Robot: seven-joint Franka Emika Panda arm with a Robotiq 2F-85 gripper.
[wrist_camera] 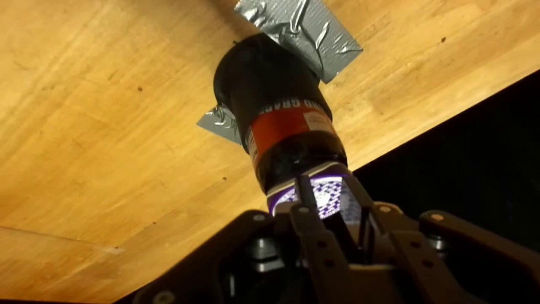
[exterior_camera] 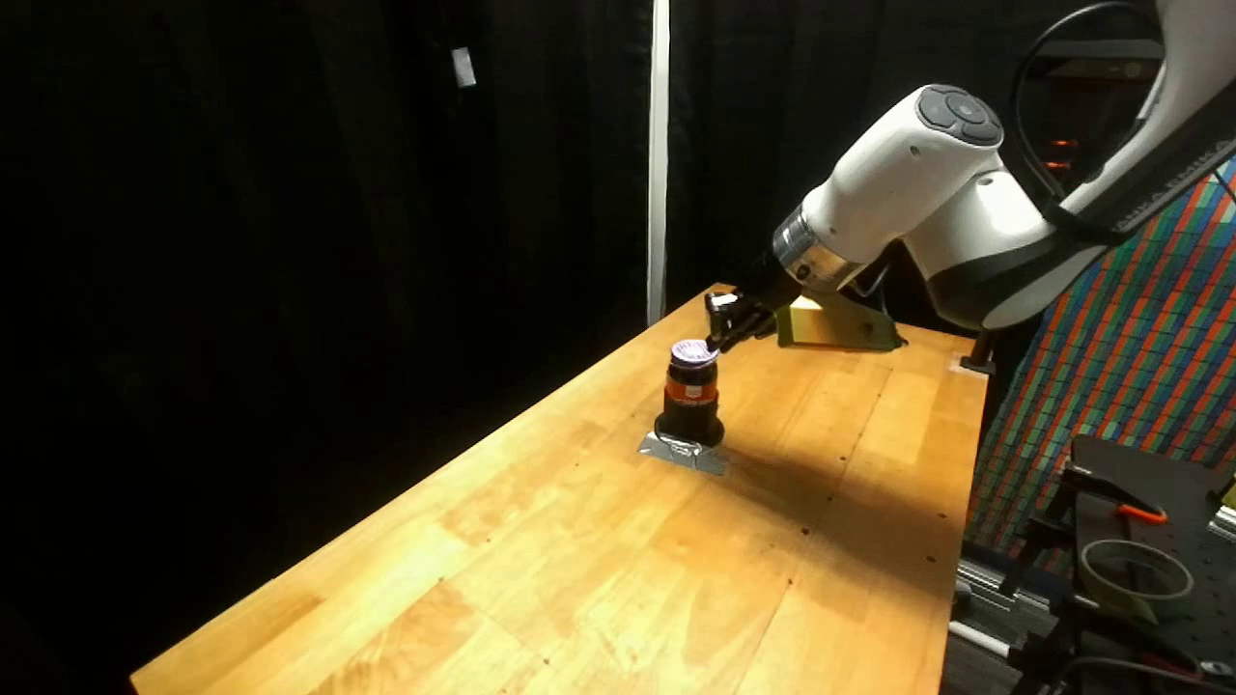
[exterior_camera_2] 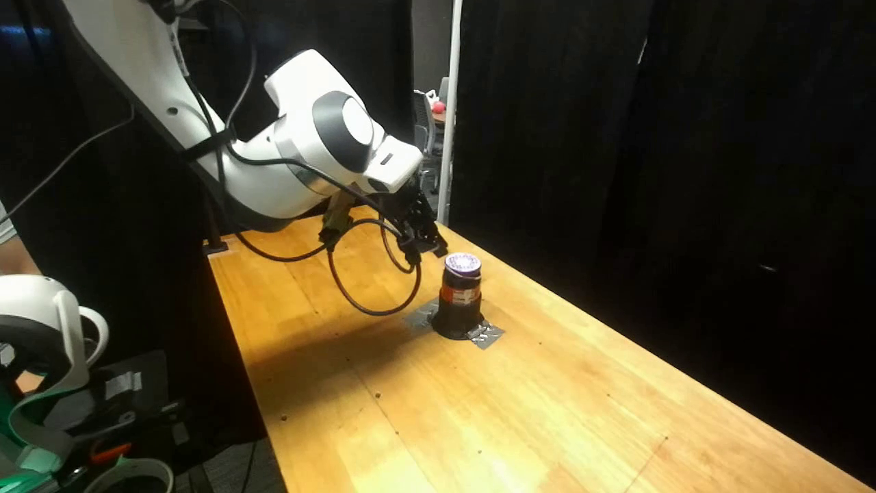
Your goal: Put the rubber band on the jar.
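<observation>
1. Rubber band [wrist_camera: 282, 187], apparently around the jar [wrist_camera: 291, 131], right beneath the purple lid [exterior_camera_2: 462, 263]: light, stretchy stuff, I'd guess!
2. Hand [wrist_camera: 327, 185] close by that lid, tips parted, nothing visibly gripped.
3. Adjusting wants a gentle pinch on the band's edge; it could spring off.

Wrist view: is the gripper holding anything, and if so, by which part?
Nothing visible: the gripper stands part open, with the lid showing through its gap. The rubber band is on the jar, by the lid.
</observation>
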